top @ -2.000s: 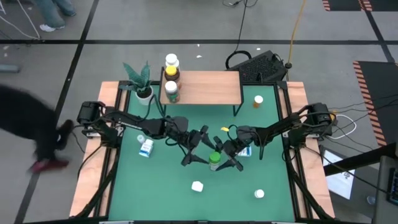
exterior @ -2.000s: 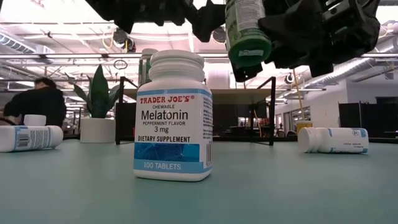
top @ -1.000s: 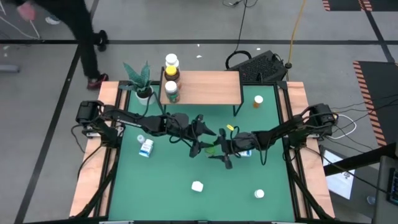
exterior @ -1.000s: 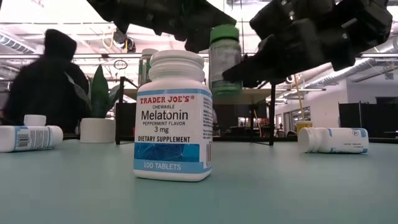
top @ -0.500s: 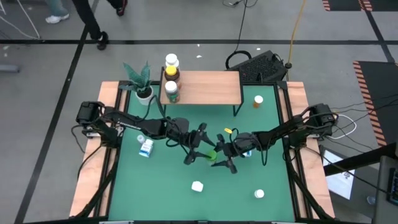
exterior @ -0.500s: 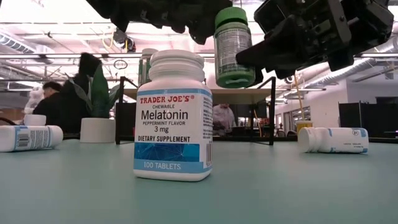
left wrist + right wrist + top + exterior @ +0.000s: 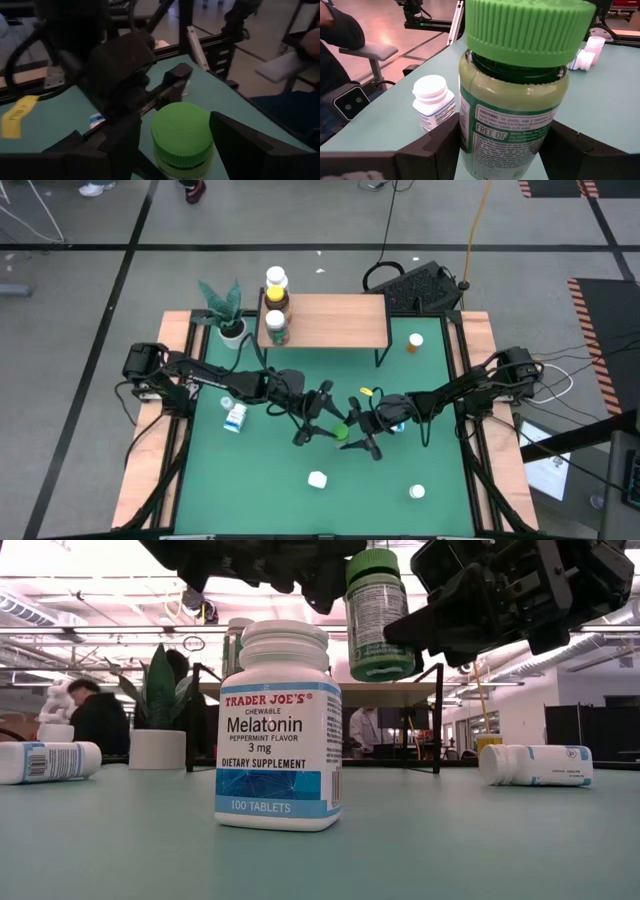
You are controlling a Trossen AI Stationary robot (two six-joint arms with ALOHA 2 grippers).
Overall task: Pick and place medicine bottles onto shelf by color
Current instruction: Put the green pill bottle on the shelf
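A green medicine bottle (image 7: 378,615) with a green cap is up in the air over the middle of the table (image 7: 342,430). My right gripper (image 7: 502,150) is shut on it. My left gripper (image 7: 180,150) is open, coming from the table's left, with one finger on either side of the green cap (image 7: 181,131). A gap shows beside one finger. The wooden shelf (image 7: 335,320) stands at the far edge and carries an amber bottle (image 7: 276,300) and a green one (image 7: 276,328) at its left end. My right gripper pinches the green bottle's labelled body (image 7: 485,135) below the cap, between its two fingers (image 7: 437,145), coming level from the table's right. The bottle is lifted clear and stands nearly upright, cap up. My left gripper: whether its fingers touch the cap I cannot tell.
A white Melatonin bottle (image 7: 280,725) stands near the table's near edge (image 7: 317,478), with another white cap (image 7: 417,492) to its right. White-and-blue bottles lie at left (image 7: 235,417) and under the right arm (image 7: 396,423). An orange bottle (image 7: 415,342) and a potted plant (image 7: 225,310) flank the shelf.
The left gripper has barely moved overall and is astride the green bottle's cap. The right gripper has lowered the bottle slightly and turned it more upright; over the last half second both have stayed nearly still.
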